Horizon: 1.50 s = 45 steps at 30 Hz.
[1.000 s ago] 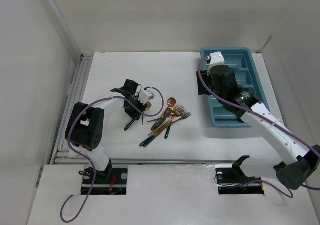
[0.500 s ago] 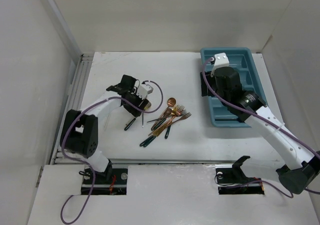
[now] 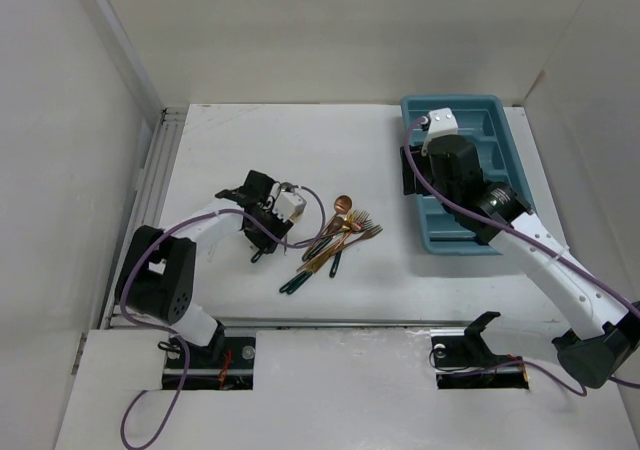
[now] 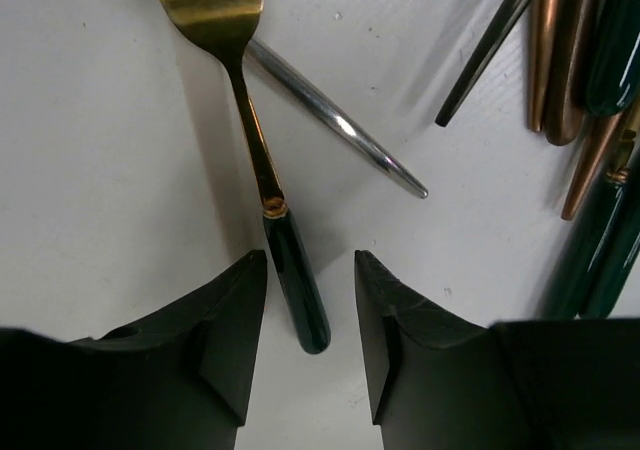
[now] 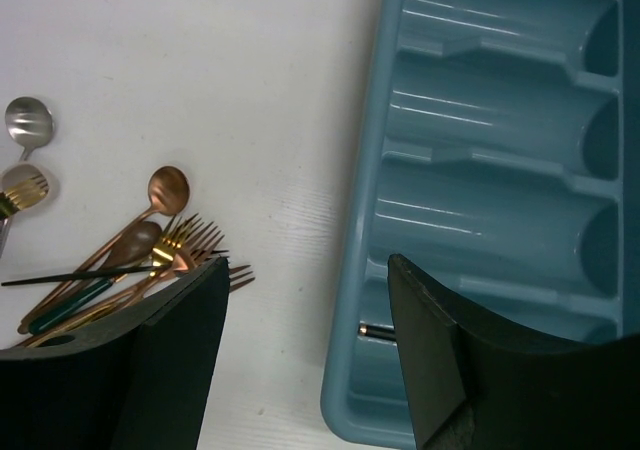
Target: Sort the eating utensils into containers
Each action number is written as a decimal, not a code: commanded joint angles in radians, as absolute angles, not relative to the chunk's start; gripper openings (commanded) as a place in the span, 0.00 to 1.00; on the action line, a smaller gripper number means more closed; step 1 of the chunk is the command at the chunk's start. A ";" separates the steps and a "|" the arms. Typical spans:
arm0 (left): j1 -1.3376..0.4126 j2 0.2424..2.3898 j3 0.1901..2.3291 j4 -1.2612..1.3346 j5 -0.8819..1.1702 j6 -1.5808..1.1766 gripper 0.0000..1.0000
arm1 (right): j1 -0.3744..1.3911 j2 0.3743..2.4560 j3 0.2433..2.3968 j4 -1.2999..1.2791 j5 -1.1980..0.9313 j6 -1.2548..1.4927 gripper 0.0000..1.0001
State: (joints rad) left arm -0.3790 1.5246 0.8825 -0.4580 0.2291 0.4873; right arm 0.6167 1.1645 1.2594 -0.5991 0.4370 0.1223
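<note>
Left wrist view: the left gripper (image 4: 310, 265) sits low over the white table (image 4: 100, 170). Its two black fingers (image 4: 235, 320) stand apart on either side of the dark green handle of a gold fork (image 4: 297, 275). A strip of table shows on each side, so nothing is clamped. A slim silver utensil (image 4: 340, 122) lies slantwise under the fork's neck. Just to the right is the heap of copper and green-handled utensils (image 4: 590, 120).

From above, that heap (image 3: 335, 240) lies mid-table, well apart from the teal tray (image 3: 490, 105) at the far right.

The right gripper (image 5: 307, 270) hangs over the tray's left rim (image 5: 365, 220), jaws wide apart and holding nothing. Three long compartments look bare. In the one nearest the gripper a small dark-and-gold sliver (image 5: 375, 330) peeks out beside a finger; I can't tell what it is.
</note>
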 commanded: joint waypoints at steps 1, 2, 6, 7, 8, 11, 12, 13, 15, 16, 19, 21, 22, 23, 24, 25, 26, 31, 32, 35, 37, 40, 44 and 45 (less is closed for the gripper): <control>-0.390 1.563 0.881 -0.422 0.221 0.469 0.37 | 0.623 1.134 1.247 -0.591 0.446 0.137 0.69; -0.390 1.577 0.881 -0.422 0.207 0.469 0.37 | 0.623 1.134 1.247 -0.591 0.446 0.137 0.69; -0.390 1.597 0.881 -0.422 0.207 0.469 0.37 | 0.623 1.123 1.247 -0.600 0.446 0.137 0.69; -0.390 1.585 0.881 -0.422 0.216 0.469 0.37 | 0.623 1.123 1.238 -0.600 0.457 0.137 0.69; -0.390 1.585 0.881 -0.422 0.216 0.469 0.37 | 0.623 1.112 1.238 -0.600 0.457 0.137 0.69; -0.400 1.585 0.862 -0.410 0.225 0.480 0.36 | 0.623 1.112 1.238 -0.600 0.466 0.137 0.69; -0.413 1.600 0.862 -0.382 0.212 0.480 0.34 | 0.623 1.112 1.238 -0.600 0.466 0.137 0.69; -0.413 1.617 0.862 -0.370 0.212 0.471 0.31 | 0.623 1.112 1.238 -0.600 0.466 0.137 0.69; -0.413 1.673 0.885 -0.370 0.202 0.430 0.09 | 0.623 1.124 1.238 -0.600 0.466 0.137 0.69; -0.413 1.684 0.915 -0.370 0.202 0.414 0.00 | 0.623 1.124 1.250 -0.600 0.466 0.137 0.68; -0.413 1.645 0.975 -0.415 0.215 0.414 0.00 | 0.623 1.124 1.250 -0.600 0.476 0.127 0.67; -0.403 1.600 1.037 -0.469 0.224 0.403 0.00 | 0.623 1.134 1.250 -0.571 0.476 0.118 0.65; -0.403 1.559 1.075 -0.541 0.235 0.403 0.00 | 0.623 1.134 1.259 -0.560 0.476 0.109 0.65; -0.403 1.543 1.162 -0.579 0.235 0.420 0.00 | 0.623 1.143 1.259 -0.549 0.476 0.098 0.65; -0.403 1.530 1.205 -0.618 0.235 0.448 0.00 | 0.623 1.143 1.259 -0.537 0.476 0.098 0.65; -0.403 1.517 1.245 -0.655 0.235 0.465 0.00 | 0.623 1.143 1.270 -0.517 0.476 0.098 0.65; -0.403 1.499 1.303 -0.719 0.235 0.478 0.00 | 0.623 1.153 1.270 -0.508 0.476 0.086 0.65; -0.452 1.457 1.367 -0.776 0.247 0.523 0.00 | 0.603 1.154 1.331 -0.488 0.466 0.064 0.64; -0.472 1.457 1.385 -0.738 0.259 0.523 0.00 | 0.562 1.154 1.366 -0.520 0.466 0.064 0.62; -0.593 1.583 1.521 -0.501 0.288 0.499 0.00 | 0.464 1.117 1.467 -0.599 0.524 0.086 0.61; -0.658 1.782 1.721 -0.352 0.313 0.447 0.00 | 0.433 1.063 1.511 -0.623 0.583 0.086 0.61; -0.740 2.077 2.084 -0.252 0.344 0.417 0.00 | 0.422 0.965 1.536 -0.643 0.707 0.086 0.61; -0.830 2.284 2.292 -0.048 0.356 0.393 0.00 | 0.422 0.841 1.450 -0.652 0.756 0.086 0.61; -0.842 2.298 2.292 0.013 0.368 0.382 0.00 | 0.422 0.821 1.434 -0.672 0.784 0.086 0.61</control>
State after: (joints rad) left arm -0.7856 2.2845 2.2269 -0.1890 0.3122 0.4225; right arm 0.4248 0.8707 1.4670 -0.6239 0.6792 0.0834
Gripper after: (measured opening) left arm 0.120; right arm 0.609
